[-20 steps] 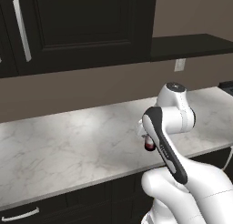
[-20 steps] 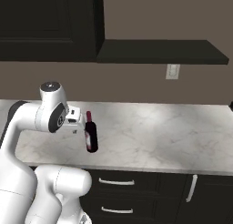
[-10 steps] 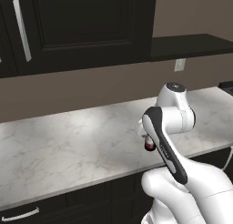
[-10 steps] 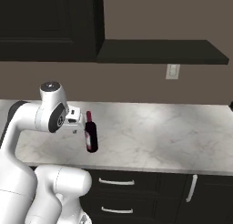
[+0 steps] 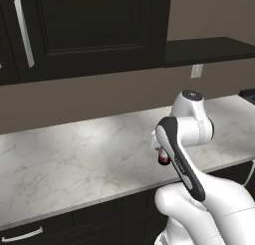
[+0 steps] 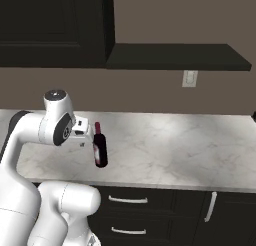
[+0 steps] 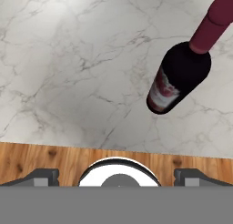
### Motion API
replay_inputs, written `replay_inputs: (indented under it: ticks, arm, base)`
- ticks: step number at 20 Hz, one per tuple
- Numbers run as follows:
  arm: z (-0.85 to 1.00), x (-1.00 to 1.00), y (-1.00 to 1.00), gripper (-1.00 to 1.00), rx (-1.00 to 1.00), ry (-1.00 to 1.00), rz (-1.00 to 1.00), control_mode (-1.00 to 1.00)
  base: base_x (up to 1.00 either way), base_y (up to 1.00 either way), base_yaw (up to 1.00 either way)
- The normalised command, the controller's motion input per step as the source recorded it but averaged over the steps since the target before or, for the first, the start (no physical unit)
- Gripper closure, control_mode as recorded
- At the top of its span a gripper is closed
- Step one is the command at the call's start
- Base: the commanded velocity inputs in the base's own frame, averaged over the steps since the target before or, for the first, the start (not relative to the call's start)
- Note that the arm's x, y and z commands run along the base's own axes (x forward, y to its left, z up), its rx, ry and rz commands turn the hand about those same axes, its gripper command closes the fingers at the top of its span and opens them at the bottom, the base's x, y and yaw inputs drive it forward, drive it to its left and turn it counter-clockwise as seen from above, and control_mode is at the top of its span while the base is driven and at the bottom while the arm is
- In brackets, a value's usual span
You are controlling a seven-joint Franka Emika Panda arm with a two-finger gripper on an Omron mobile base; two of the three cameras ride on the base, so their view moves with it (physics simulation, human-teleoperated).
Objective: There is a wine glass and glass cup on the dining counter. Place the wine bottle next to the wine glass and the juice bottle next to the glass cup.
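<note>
The wine bottle point(image 6: 99, 149), dark with a dark red neck and a red-and-white label, stands upright on a marble counter point(image 6: 175, 145) with dark cabinets, near its front edge. In the hand view the wine bottle point(image 7: 179, 75) sits up and to the right, seen from above. My gripper point(image 7: 117, 175) hovers over the counter edge, open, its fingertips point(image 7: 43, 175) wide apart with nothing between them. From the right base view the gripper point(image 6: 83, 140) hangs just left of the bottle. My arm covers most of the wine bottle point(image 5: 163, 159) in the left base view. The wine glass, glass cup, juice bottle and dining counter are out of view.
Dark upper cabinets point(image 5: 94, 30) and a dark shelf point(image 6: 175, 57) hang over the counter. A wall socket point(image 6: 189, 78) is on the back wall. Drawers point(image 6: 130, 200) sit below the counter edge. Wood floor point(image 7: 45, 157) lies under the hand.
</note>
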Motion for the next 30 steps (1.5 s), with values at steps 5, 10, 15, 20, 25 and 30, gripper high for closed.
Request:
replay_inputs:
  ticks: [5,10,15,20,25,30]
  arm:
    - [0.00,0.00,0.00,-1.00,0.00,0.00,0.00,-1.00]
    - [-0.01,-0.01,0.02,-1.00,0.00,0.00,0.00,-1.00]
    - [-0.05,-0.01,0.44,-1.00,-0.06,0.00,-0.05,-1.00]
    - [0.00,0.01,0.46,-1.00,-0.17,-0.04,-0.33,-1.00]
    - [0.00,0.05,0.25,-1.00,-0.13,0.00,-0.46,-1.00]
    - [0.00,-0.05,0.03,-1.00,-0.09,-0.25,-0.38,-1.00]
  base:
    - [0.00,0.00,0.00]
    - [0.00,0.00,0.00]
    - [0.00,0.00,0.00]
    - [0.00,0.00,0.00]
    - [0.00,0.00,0.00]
    - [0.00,0.00,0.00]
